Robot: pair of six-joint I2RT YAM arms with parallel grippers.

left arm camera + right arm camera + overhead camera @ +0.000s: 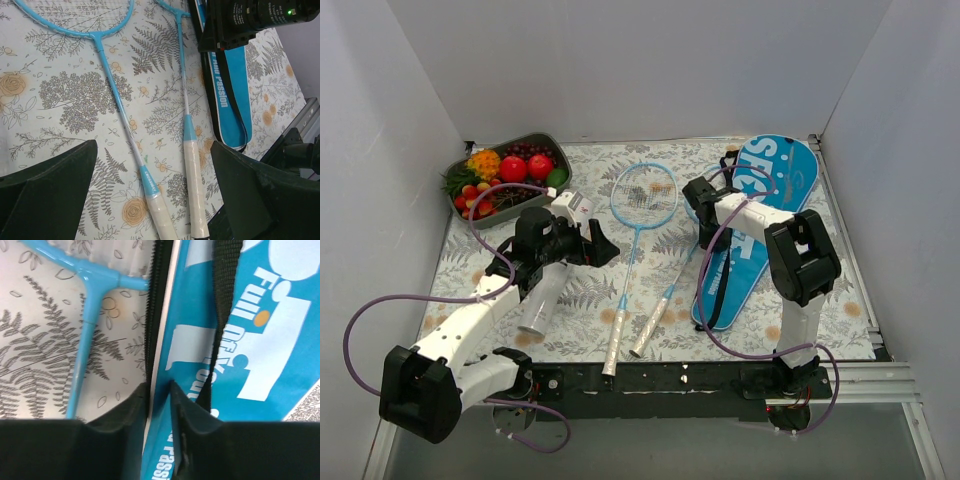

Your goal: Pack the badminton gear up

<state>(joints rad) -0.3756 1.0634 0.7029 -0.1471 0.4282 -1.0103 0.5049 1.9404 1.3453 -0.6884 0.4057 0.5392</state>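
Note:
Two light-blue rackets lie side by side on the floral cloth. One has its head (645, 192) in the open; its shaft (116, 95) shows in the left wrist view. The other's handle (195, 190) lies beside it, with its head by the blue SPORT bag (770, 215). My left gripper (603, 247) is open and empty, its jaws wide near the left racket's upper shaft. My right gripper (702, 200) is shut on the bag's zip edge (159, 387), next to a racket frame (92, 290). A white shuttlecock tube (542, 300) lies under my left arm.
A grey tray (548, 141) of colourful fruit stands at the back left. The bag's black strap (718, 285) trails toward the front edge and also shows in the right wrist view (222, 315). White walls close in the left, back and right.

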